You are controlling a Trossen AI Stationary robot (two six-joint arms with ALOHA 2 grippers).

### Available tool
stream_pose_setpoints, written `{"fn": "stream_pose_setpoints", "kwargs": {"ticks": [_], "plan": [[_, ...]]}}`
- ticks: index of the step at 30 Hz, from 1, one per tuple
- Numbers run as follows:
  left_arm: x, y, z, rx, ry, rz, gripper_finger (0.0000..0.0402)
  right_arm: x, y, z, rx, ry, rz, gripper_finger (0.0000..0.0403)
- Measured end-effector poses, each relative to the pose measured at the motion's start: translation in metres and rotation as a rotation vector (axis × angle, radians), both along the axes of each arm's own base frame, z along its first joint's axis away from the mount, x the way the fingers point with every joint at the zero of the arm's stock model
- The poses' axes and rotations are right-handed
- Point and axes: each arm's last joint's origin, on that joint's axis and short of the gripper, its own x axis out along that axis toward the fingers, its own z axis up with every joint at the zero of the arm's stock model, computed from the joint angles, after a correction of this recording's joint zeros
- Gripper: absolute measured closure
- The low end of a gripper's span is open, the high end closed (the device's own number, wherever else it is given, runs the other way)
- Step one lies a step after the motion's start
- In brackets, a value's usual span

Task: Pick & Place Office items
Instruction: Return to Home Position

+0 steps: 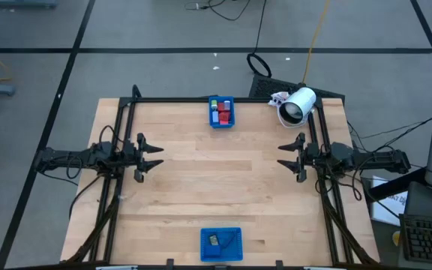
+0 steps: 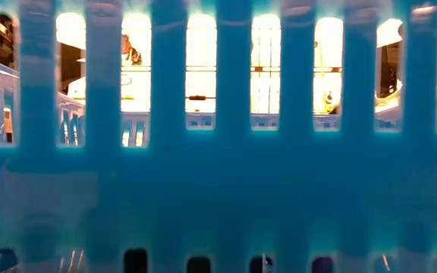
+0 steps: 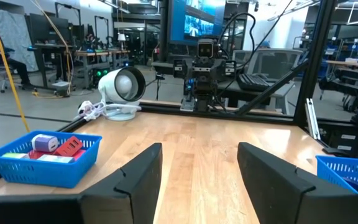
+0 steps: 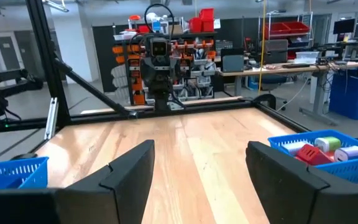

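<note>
A blue tray (image 1: 231, 122) at the middle of the table's far edge holds several office items (image 1: 220, 111): red, blue, green and pale pieces, with the red block (image 3: 68, 148) also plain in the left wrist view. A second blue tray (image 1: 235, 256) at the near edge holds a small grey piece (image 1: 213, 240) and a dark thin piece. My left gripper (image 1: 156, 156) hovers open at the table's left side, pointing level toward the right. My right gripper (image 1: 283, 156) hovers open at the right side, facing it. Neither gripper has anything between its fingers.
A white cylindrical device (image 1: 298, 105) lies at the table's far right corner with a white cable. A black frame (image 1: 126, 112) runs around the table's edges. Bare wood (image 1: 220, 180) lies between the two trays. The near tray's slotted wall (image 2: 218, 189) fills the low view.
</note>
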Motion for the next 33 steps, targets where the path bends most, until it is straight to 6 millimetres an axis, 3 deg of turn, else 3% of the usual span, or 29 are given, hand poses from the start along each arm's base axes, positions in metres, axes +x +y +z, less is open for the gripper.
{"fn": "stream_pose_setpoints", "kwargs": {"ticks": [10,33], "plan": [[0.0,0.0,0.0,0.0,0.0,0.0,0.0187,0.002,0.0002,-0.0046,-0.055,0.058,0.0,0.0161],[0.0,0.0,0.0001,0.0,0.0,0.001,0.0188,0.0023,0.0001,-0.0005,-0.053,0.016,-0.004,0.0161]]}}
